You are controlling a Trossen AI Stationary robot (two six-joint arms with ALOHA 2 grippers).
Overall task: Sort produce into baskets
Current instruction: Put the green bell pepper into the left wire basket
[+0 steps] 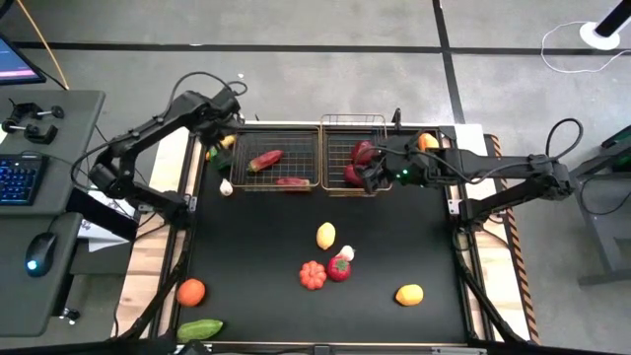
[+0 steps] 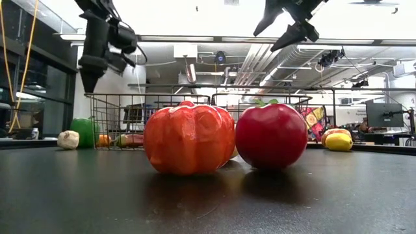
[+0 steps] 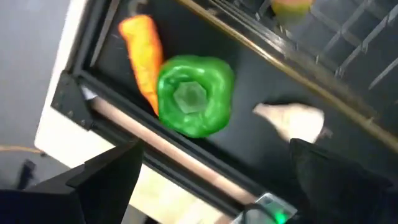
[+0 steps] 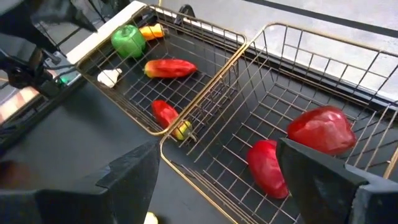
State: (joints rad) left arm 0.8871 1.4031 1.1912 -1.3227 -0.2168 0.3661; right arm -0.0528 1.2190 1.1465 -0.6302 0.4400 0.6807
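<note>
My left gripper (image 1: 219,141) hangs open over the far left corner of the surface (image 1: 256,247), just outside the left basket (image 1: 279,158). Nothing in it. Right under it: green pepper (image 3: 194,94), with a carrot (image 3: 143,53) touching its side and a garlic (image 1: 226,186) near the basket's left near corner, all on the surface, not in the basket.

My right gripper (image 1: 373,174) hangs over the right basket (image 1: 347,153), jaws spread, holding nothing. Below it in that basket: two red pieces (image 4: 322,129), close together but apart.

Left basket holds a red pepper (image 4: 170,68) and another red piece (image 4: 165,113) by its near right corner with a yellow stem end.

The baskets sit side by side, touching, at the far edge.

Loose on the surface, mid to near:
- lemon (image 1: 325,235)
- orange-red tomato (image 1: 313,275), just beside a red apple (image 1: 339,267)
- small white piece touching the apple's far side
- second lemon (image 1: 409,294), near right
- orange (image 1: 191,291), near left
- cucumber (image 1: 199,329) at the near left edge

An orange piece (image 1: 428,141) sits just right of the right basket, partly hidden by my right arm.
</note>
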